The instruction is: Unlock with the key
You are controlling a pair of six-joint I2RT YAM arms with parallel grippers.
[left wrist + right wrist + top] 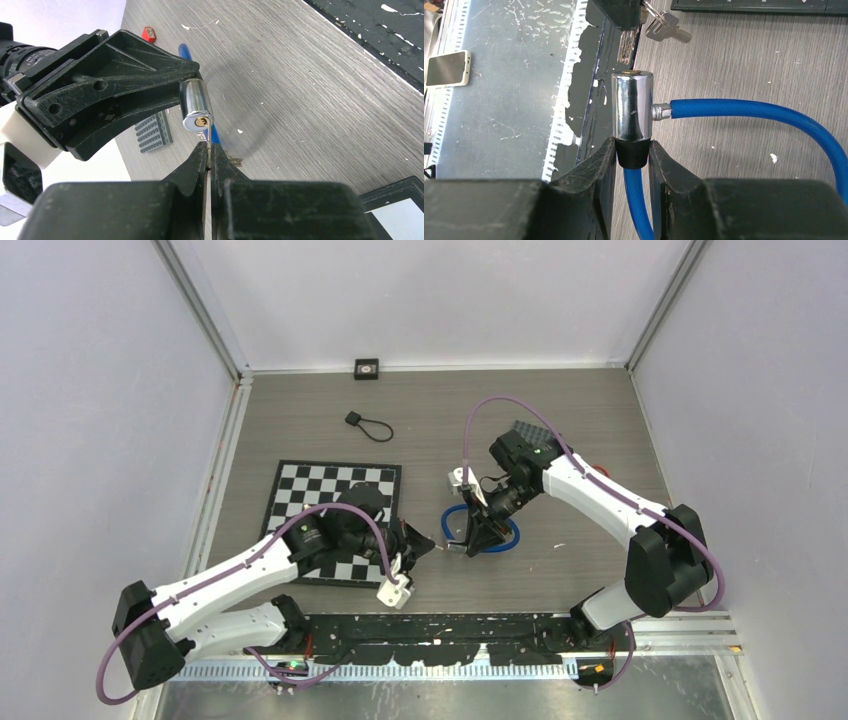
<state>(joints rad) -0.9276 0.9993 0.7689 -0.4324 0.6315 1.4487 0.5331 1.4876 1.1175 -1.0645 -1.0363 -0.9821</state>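
Here the left gripper (208, 152) pinches the key (208, 133), tip seemingly touching the lock (195, 100) the right gripper (633, 150) clamps.

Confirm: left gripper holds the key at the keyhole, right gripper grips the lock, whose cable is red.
Wrong colour: the cable is blue, as the right wrist view shows. The left gripper does hold the key at the keyhole, and the right gripper grips the lock.

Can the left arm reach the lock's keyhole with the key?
Probably yes. The left gripper pinches the key, its tip right by the keyhole, nothing between, and the right gripper holds the lock cylinder facing it.
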